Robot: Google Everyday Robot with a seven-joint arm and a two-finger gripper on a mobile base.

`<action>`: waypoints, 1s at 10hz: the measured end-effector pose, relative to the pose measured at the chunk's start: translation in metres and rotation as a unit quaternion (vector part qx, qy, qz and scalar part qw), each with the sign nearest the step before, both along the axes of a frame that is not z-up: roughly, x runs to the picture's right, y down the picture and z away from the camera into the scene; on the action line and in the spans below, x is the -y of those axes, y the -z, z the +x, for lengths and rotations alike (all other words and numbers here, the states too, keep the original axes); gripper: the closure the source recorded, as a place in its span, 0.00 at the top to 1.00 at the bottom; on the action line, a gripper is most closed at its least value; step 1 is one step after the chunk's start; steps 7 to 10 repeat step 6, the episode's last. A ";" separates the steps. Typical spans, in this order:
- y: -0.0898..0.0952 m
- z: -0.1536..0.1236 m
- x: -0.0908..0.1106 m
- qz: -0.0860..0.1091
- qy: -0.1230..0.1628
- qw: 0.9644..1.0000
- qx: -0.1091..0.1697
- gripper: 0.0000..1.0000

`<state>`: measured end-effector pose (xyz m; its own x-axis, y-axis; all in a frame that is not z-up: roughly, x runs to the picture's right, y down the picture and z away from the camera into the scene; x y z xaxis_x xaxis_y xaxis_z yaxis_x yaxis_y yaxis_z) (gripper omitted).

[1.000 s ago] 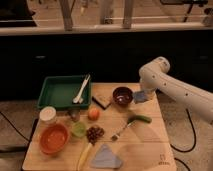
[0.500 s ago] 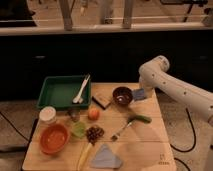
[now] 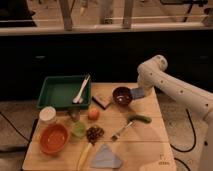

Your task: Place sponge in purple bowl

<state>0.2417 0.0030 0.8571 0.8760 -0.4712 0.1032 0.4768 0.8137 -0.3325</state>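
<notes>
A wooden bench (image 3: 150, 150) carries everything, and the white arm (image 3: 175, 87) reaches in from the right, bending down to the end effector (image 3: 141, 92) at the bench's far right part. Far to its left sits a green tray (image 3: 55, 95) holding a white utensil (image 3: 81, 90); lower left of that stands an orange bowl (image 3: 53, 138). A light-blue cloth (image 3: 106, 158) lies at the near edge, well below and left of the end effector. The purple bowl (image 3: 122, 95) rests just to its left, with the sponge (image 3: 137, 92) right at the end effector, touching or just beside the bowl's right rim. The end effector pinches the sponge. A green vegetable (image 3: 140, 118) lies below it.
</notes>
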 end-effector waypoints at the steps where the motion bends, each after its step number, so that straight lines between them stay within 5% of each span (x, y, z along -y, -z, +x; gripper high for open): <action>1: -0.003 -0.001 0.002 0.001 0.002 1.000 0.002 0.04; 10: -0.013 -0.012 0.009 0.003 0.023 1.000 0.014 0.04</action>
